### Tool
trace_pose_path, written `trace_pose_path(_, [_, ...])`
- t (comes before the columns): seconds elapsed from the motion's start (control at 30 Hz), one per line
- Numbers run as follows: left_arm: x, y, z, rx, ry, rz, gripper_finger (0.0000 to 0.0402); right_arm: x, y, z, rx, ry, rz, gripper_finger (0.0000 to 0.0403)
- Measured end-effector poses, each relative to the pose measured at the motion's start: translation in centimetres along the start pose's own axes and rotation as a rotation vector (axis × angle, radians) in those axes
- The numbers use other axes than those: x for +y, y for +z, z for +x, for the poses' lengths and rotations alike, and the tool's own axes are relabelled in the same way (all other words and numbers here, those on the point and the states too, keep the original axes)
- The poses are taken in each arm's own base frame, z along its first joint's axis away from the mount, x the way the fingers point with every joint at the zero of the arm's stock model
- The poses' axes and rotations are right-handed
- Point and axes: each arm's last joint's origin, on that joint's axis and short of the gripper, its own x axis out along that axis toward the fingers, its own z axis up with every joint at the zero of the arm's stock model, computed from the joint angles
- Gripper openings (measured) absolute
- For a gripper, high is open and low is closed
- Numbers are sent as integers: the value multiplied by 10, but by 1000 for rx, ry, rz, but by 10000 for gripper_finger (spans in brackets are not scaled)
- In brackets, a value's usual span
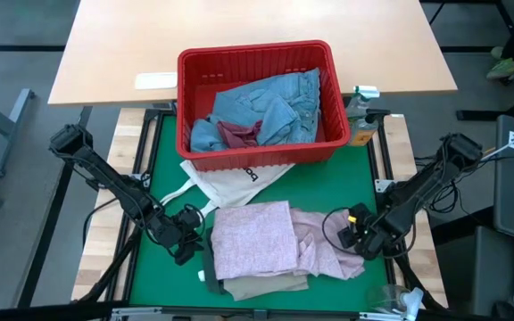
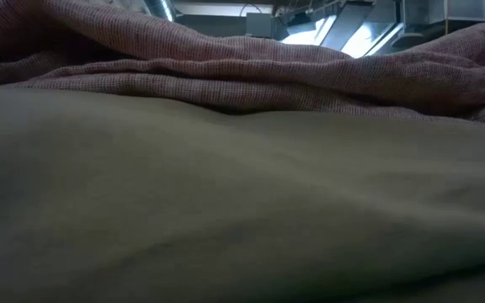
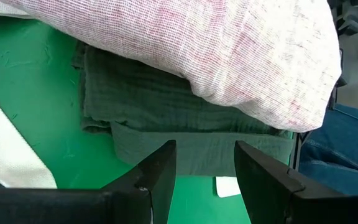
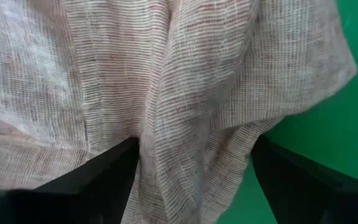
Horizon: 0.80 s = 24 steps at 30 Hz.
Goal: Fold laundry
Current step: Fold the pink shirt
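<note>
The pink top lies on the green mat, in front of the basket. The left gripper, open and empty, is just beside the top. The right gripper is wide open around its loose edge.

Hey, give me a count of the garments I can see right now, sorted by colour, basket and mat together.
Pink mottled top: 1
Dark green top: 1
Beige trousers: 1
Light blue denim jeans in the red basket: 1
Maroon garment in the basket: 1
Total: 5
</note>
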Motion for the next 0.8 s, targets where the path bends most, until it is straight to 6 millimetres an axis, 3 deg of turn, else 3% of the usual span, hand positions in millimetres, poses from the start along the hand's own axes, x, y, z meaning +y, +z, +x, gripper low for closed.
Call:
trace_pose_path(0.2, [0, 0, 0, 0, 0, 0, 155, -2, 1, 1, -10, -11, 45, 275])
trace_pose_path(0.8, [-4, 2, 0, -25, -45, 17, 155, 5, 0, 2, -51, 82, 61, 22])
